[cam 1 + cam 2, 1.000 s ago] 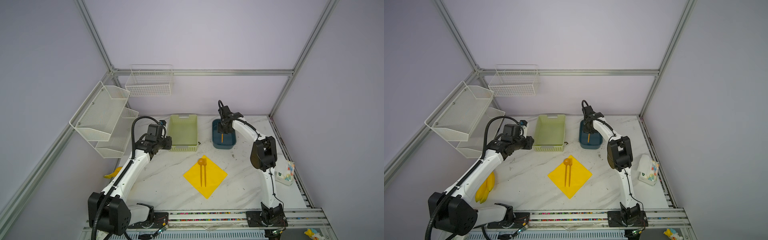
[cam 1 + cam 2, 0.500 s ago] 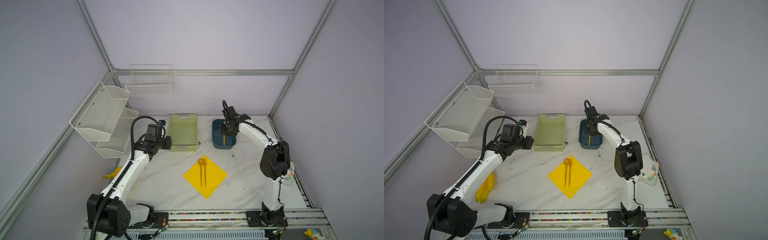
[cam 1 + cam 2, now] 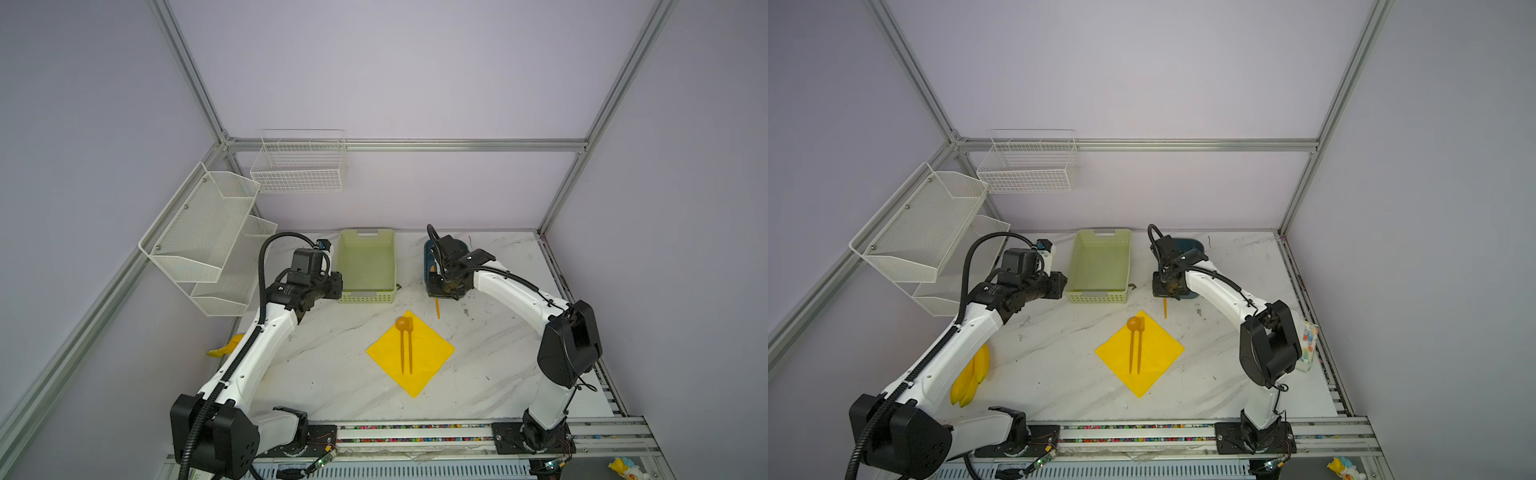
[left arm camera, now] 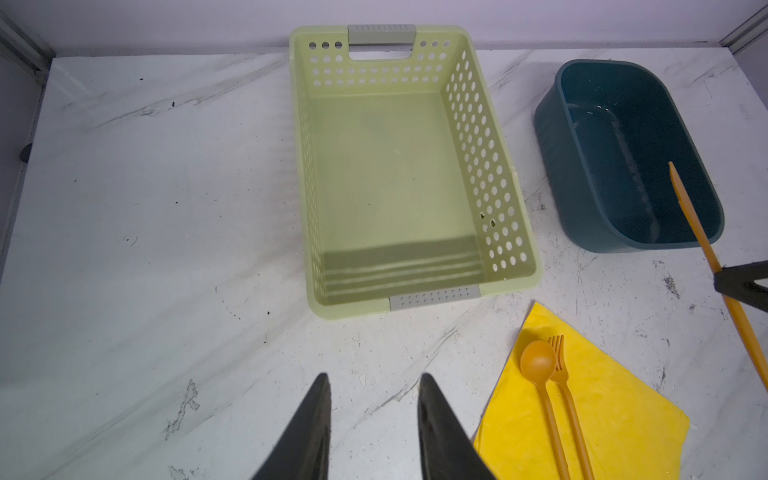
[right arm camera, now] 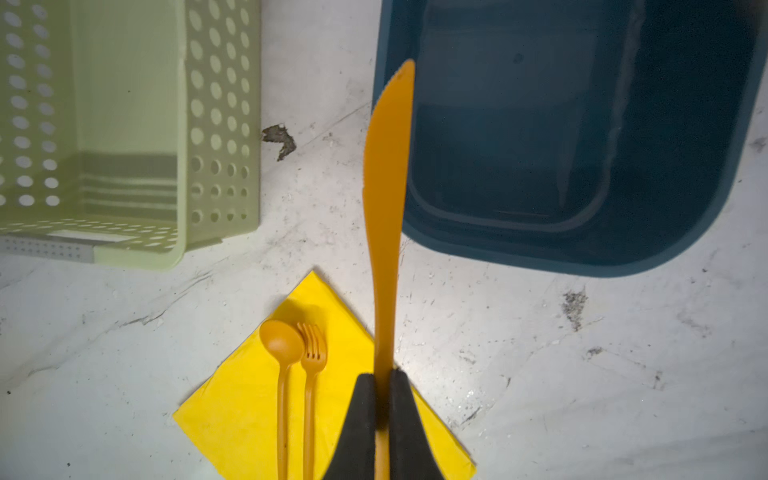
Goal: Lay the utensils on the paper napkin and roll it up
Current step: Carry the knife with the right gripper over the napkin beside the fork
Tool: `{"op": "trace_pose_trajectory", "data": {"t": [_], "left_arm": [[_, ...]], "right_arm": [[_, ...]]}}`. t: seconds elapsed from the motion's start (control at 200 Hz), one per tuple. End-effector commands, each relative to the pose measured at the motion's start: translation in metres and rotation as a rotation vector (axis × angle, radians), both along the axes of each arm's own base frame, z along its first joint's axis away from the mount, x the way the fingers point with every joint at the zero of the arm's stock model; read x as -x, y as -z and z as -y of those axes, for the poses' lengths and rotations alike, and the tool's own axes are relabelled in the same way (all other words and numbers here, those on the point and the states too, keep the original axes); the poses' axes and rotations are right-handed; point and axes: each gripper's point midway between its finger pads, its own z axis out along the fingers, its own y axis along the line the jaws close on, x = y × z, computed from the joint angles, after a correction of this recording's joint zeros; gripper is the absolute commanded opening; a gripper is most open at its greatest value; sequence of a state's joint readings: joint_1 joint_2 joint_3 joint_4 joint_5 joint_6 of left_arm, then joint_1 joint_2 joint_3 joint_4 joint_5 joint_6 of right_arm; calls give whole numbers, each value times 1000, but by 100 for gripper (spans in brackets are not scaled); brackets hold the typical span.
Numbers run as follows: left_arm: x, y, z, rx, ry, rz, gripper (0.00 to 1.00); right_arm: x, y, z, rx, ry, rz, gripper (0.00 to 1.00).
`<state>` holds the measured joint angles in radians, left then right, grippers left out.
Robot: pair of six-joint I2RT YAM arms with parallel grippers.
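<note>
**Two pieces laid on the paper napkin (image 3: pixel 432 353), the knife (image 5: pixel 386 187) clamped in the right pincer (image 5: pixel 382 380)**

Two orange-tan pieces are seen side by side on the yellow napkin: a round-bowled spoon (image 3: pixel 402 347) and a fork (image 3: pixel 410 347). Their heads are turned toward the napkin's far corner, and their handles are laid along its middle. In the left wrist view the spoon's bowl and the fork's tines are shown just beside each other. The napkin is spread flat as a diamond on the marble worktop (image 3: pixel 332 374), near its middle.

The knife is held by its handle between the closed jaws of the right pincer. In both top views it is found just past the napkin's far right edge, in front of the dark blue tub (image 4: pixel 552 137). In the right wrist view its blade is seen reaching over the tub's near rim. The knife is not yet laid on the napkin.

The left pincer (image 4: pixel 374 378) is held with its jaws apart and nothing between them. Bare worktop is seen below it, near the front left corner of the green basket (image 4: pixel 478 145). The basket and the tub are set side by side at the back of the worktop, apart from each other, and nothing is seen inside either.

A yellow banana toy (image 3: pixel 971 378) is seen at the worktop's left edge, partly hidden by the left arm. White wire shelves (image 3: pixel 199 232) are fixed to the left wall.
</note>
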<state>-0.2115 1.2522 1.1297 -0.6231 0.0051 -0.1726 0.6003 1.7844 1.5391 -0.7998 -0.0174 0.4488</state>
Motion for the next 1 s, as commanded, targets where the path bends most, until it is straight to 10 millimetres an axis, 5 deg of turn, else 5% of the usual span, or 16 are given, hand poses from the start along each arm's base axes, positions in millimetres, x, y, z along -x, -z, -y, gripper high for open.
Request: {"op": "trace_pose_trajectory", "data": {"t": [0.0, 0.49, 0.995], "left_arm": [[5, -4, 1, 11, 14, 19, 35], [5, -3, 2, 14, 15, 16, 35], [4, -2, 3, 15, 18, 12, 35]], "right_arm": [[17, -7, -3, -25, 27, -10, 0], [85, 39, -30, -40, -15, -138, 0], [96, 84, -46, -20, -34, -192, 0]]}}
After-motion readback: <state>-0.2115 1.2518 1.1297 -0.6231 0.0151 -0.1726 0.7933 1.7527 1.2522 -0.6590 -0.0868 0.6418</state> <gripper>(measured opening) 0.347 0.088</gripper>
